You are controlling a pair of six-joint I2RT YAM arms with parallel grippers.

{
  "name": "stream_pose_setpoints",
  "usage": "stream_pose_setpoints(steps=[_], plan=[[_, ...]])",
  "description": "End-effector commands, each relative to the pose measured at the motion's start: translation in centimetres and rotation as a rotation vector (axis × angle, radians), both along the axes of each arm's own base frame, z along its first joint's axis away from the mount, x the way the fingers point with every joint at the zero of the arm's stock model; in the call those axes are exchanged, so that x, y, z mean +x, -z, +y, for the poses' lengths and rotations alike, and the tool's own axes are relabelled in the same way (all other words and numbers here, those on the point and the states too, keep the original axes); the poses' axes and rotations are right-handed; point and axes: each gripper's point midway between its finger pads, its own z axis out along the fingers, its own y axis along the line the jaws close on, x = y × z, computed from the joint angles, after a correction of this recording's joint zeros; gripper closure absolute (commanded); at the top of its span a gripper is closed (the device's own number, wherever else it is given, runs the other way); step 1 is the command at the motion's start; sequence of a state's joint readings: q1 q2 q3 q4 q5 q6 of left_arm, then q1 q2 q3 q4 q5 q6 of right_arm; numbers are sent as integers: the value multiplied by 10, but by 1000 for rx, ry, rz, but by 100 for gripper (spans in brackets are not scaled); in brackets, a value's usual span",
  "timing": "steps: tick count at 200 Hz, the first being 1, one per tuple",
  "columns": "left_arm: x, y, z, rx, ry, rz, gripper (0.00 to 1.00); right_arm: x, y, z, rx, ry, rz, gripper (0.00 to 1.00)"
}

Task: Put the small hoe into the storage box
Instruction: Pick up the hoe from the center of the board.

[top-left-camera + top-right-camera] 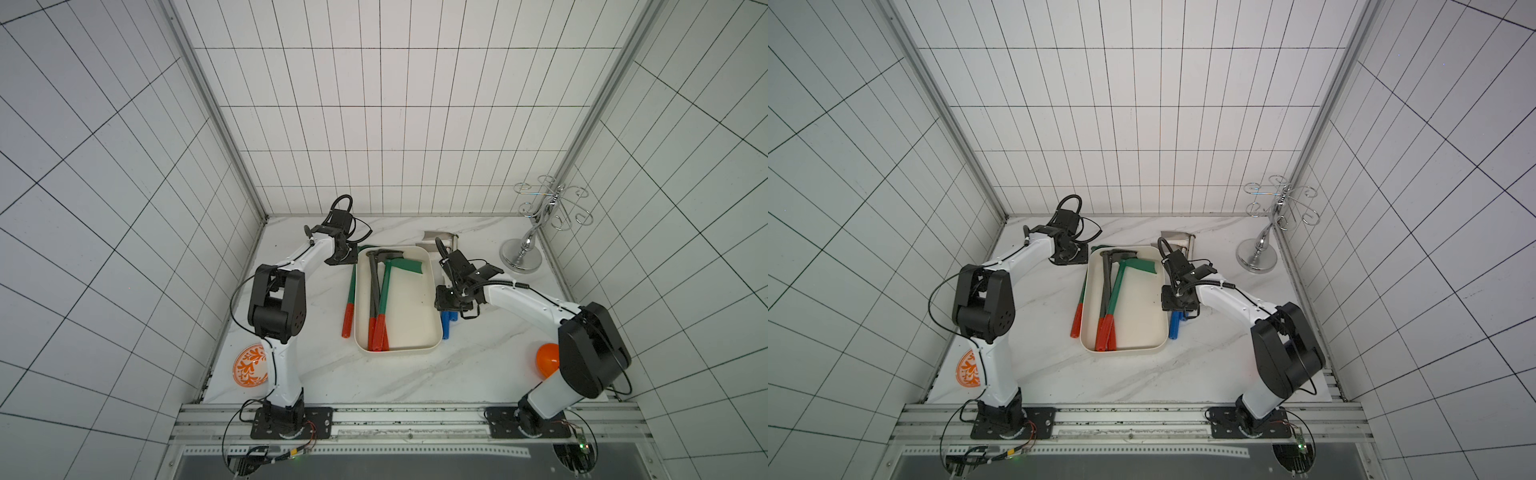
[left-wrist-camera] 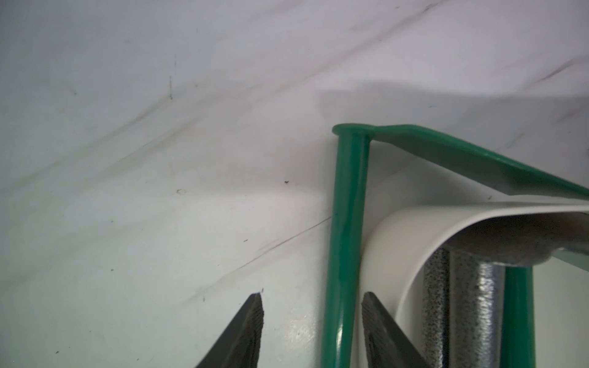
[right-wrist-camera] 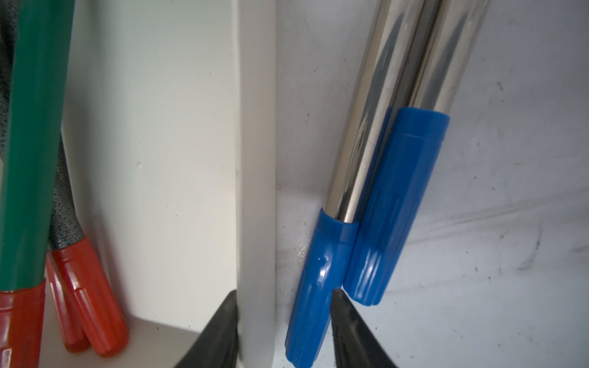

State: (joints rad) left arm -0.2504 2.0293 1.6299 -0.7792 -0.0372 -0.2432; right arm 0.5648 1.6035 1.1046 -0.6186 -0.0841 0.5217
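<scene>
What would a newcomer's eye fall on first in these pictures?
First, the cream storage box in the middle of the table, holding a green hoe and two grey hoes with red grips. A second green hoe lies outside it, between the open jaws of the left gripper, and two chrome tools with blue grips lie along its opposite side.

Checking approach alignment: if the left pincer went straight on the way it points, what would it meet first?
Probably the green hoe handle, which lies between the open left pincer's tips just outside the storage box; the tabletop lies right beneath. Depth is unclear.
</scene>
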Motion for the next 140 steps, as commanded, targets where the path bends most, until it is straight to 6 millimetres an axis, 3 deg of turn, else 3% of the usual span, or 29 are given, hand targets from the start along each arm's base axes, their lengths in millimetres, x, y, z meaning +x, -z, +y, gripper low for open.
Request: stream_pose_setpoints(steps=[1, 63, 140], plan=[[14, 5, -10, 5, 18, -17, 48, 10, -19, 8, 9, -20, -38, 53], [27, 30, -19, 32, 35, 37, 49, 6, -18, 5, 3, -18, -34, 53], [19, 58, -30, 70, 58, 91, 50, 4, -16, 4, 1, -17, -30, 53]])
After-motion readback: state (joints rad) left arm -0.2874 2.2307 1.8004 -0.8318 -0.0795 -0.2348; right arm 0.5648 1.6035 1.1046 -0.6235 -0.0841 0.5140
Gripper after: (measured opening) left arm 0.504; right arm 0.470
